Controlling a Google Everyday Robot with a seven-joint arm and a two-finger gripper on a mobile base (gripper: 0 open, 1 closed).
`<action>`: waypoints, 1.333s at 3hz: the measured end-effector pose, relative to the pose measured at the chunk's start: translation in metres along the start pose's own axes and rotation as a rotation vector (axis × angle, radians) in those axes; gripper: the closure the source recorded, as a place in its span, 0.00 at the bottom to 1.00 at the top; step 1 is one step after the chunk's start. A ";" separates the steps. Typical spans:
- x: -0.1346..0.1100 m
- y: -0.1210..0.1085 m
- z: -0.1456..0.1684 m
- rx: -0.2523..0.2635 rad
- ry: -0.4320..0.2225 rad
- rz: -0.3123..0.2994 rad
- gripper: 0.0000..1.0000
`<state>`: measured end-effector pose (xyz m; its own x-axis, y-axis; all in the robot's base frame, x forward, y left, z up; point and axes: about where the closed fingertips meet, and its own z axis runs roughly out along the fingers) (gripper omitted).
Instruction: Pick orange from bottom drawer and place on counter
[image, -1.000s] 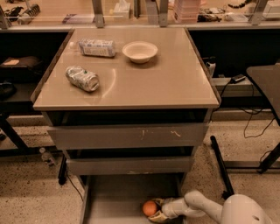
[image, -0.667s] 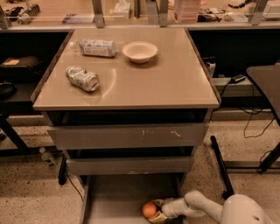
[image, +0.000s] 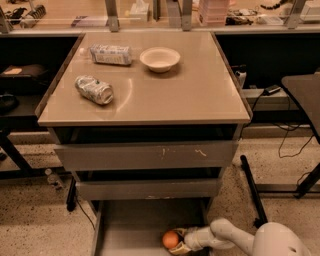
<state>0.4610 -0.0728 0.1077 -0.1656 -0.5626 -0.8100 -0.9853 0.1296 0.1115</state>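
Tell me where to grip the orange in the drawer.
Grip the orange across its widest middle, coming from its right, where the gripper sits beside it in the bottom drawer. It is round and smooth, so an off-centre hold would probably slip.

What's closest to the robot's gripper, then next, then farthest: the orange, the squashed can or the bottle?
1. The orange, in the bottom drawer, right beside the gripper.
2. The squashed can, front left on the counter.
3. The bottle, lying at the counter's back left.
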 end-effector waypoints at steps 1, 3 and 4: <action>-0.009 0.009 -0.010 -0.003 -0.028 0.003 1.00; -0.039 0.038 -0.077 0.022 -0.139 -0.021 1.00; -0.057 0.046 -0.135 0.092 -0.144 -0.038 1.00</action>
<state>0.4197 -0.1449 0.2368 -0.1145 -0.4462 -0.8876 -0.9815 0.1889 0.0316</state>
